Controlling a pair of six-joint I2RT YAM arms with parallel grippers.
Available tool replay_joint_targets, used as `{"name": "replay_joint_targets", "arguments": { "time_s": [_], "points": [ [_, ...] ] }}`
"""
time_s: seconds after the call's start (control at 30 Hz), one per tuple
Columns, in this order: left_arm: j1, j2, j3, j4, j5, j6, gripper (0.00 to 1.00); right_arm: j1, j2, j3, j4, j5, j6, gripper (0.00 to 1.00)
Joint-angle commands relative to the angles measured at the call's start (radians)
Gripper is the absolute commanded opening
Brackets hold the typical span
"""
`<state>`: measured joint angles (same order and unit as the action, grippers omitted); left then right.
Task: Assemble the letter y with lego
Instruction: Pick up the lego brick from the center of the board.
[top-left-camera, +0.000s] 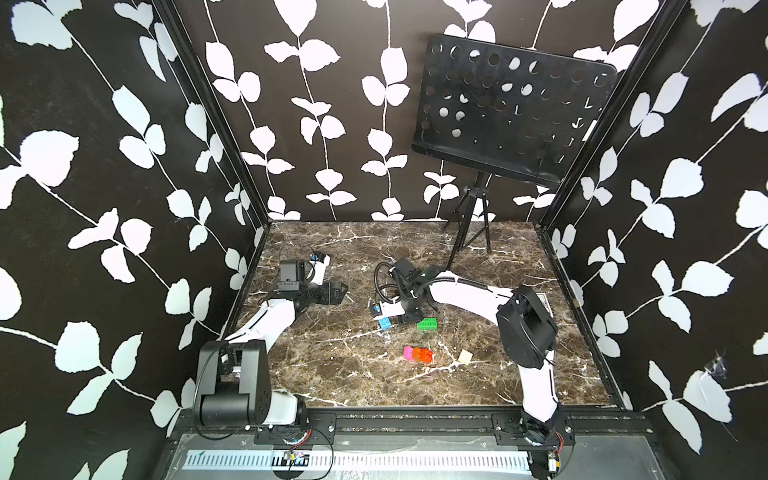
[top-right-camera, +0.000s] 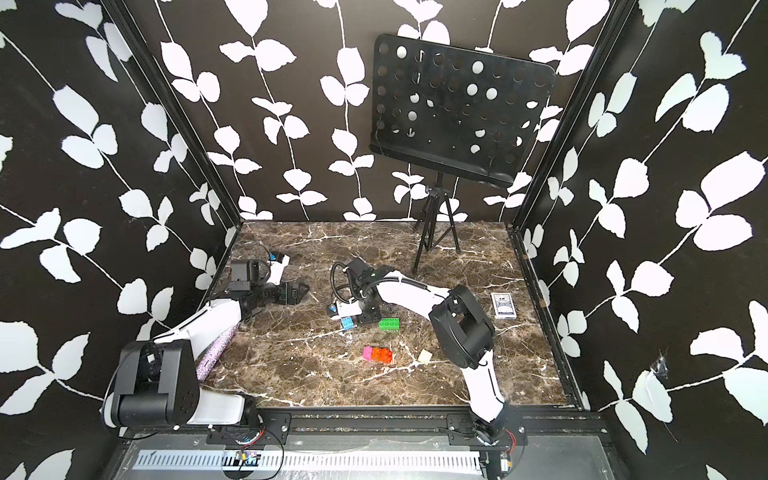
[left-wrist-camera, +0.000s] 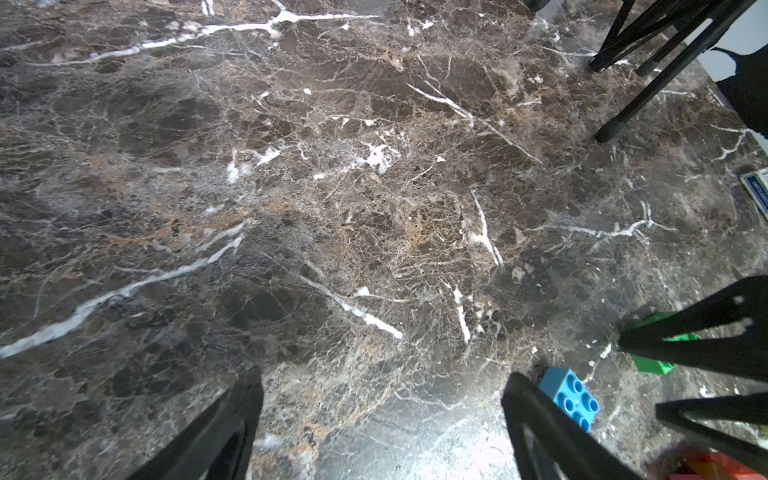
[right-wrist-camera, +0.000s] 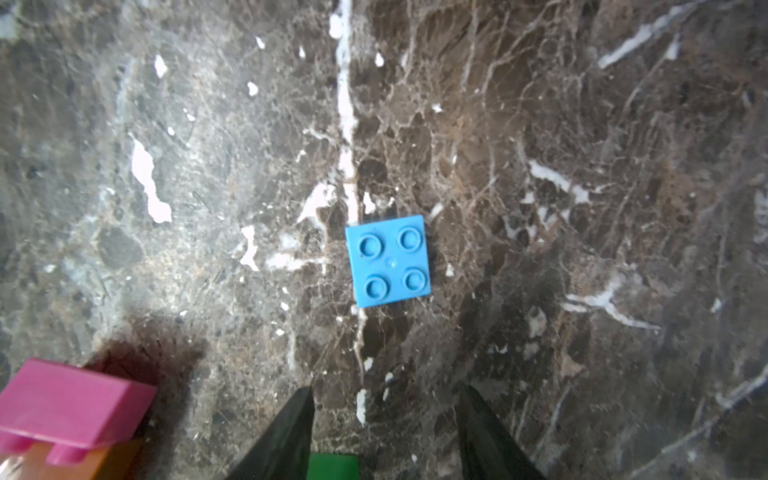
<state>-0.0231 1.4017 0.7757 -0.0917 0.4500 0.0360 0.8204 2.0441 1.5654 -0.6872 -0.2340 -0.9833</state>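
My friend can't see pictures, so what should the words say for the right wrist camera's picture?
A square blue lego brick, studs up, lies alone on the brown marble table, just beyond the open right claw, which holds nothing. A pink brick stuck onto an orange brick shows at the picture's edge.

Marble table (top-left-camera: 478, 374): blue brick (right-wrist-camera: 388, 261) just ahead of right gripper (right-wrist-camera: 386, 388) jaws; green brick (top-left-camera: 427, 323) beside them; pink-orange stack (top-left-camera: 418, 354), cream brick (top-left-camera: 465, 356) farther off; seemingly card box (top-right-camera: 503, 305) well apart.
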Motion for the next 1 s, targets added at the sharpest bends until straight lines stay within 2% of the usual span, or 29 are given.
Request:
{"name": "replay_joint_targets", "arguments": {
  "time_s": [0.0, 0.27, 0.67, 0.97],
  "points": [
    [0.007, -0.03, -0.003, -0.005, -0.001, -0.005, 0.92, 0.014, 0.023, 0.032, 0.009, -0.068, -0.037, 0.55],
    [0.011, -0.027, -0.004, -0.003, 0.0, -0.004, 0.92, 0.025, 0.089, 0.093, 0.014, -0.125, -0.011, 0.56],
    [0.012, -0.027, -0.007, -0.002, 0.001, -0.004, 0.92, 0.027, 0.176, 0.164, -0.015, -0.145, 0.028, 0.55],
    [0.012, -0.024, -0.01, 0.0, 0.005, 0.001, 0.92, 0.027, 0.201, 0.185, -0.031, -0.145, 0.043, 0.35]
  ]
}}
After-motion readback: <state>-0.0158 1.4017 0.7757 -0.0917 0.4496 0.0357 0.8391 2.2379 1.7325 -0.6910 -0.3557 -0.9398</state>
